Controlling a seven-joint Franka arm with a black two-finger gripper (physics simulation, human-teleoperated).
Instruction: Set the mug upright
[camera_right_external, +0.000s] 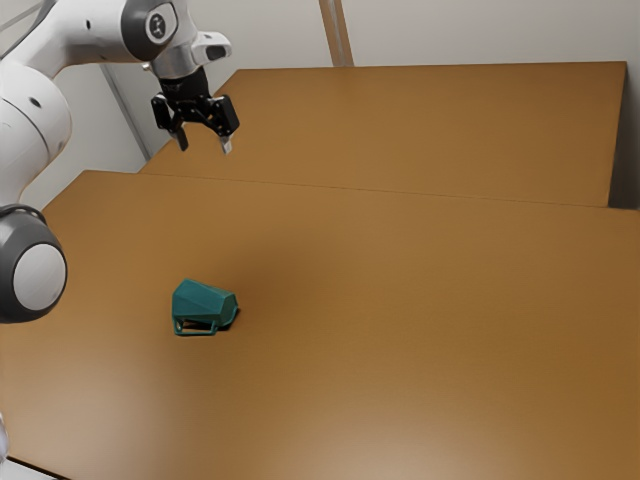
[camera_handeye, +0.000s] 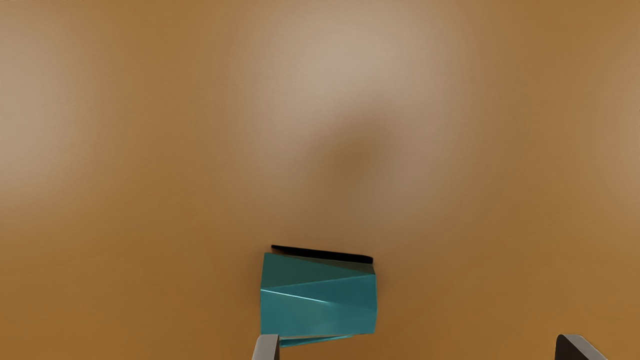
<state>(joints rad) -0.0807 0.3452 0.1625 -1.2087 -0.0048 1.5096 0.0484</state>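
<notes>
My gripper (camera_right_external: 205, 140) hangs high over the table in the exterior view, well above and apart from the mug. The teal faceted mug (camera_right_external: 205, 303) lies on its side on the tabletop, with its handle toward the exterior view's bottom. In the wrist view the mug (camera_handeye: 318, 300) is below the hand, its handle partly hidden under its body. The gripper (camera_handeye: 417, 347) is open there, its fingertips wide apart with nothing held; one tip overlaps the mug's edge in the picture.
A wide brown tabletop (camera_right_external: 400, 330) carries the mug. Behind it stands a brown panel or second surface (camera_right_external: 420, 130), with a pale wall beyond. The arm's links occupy the exterior view's left side.
</notes>
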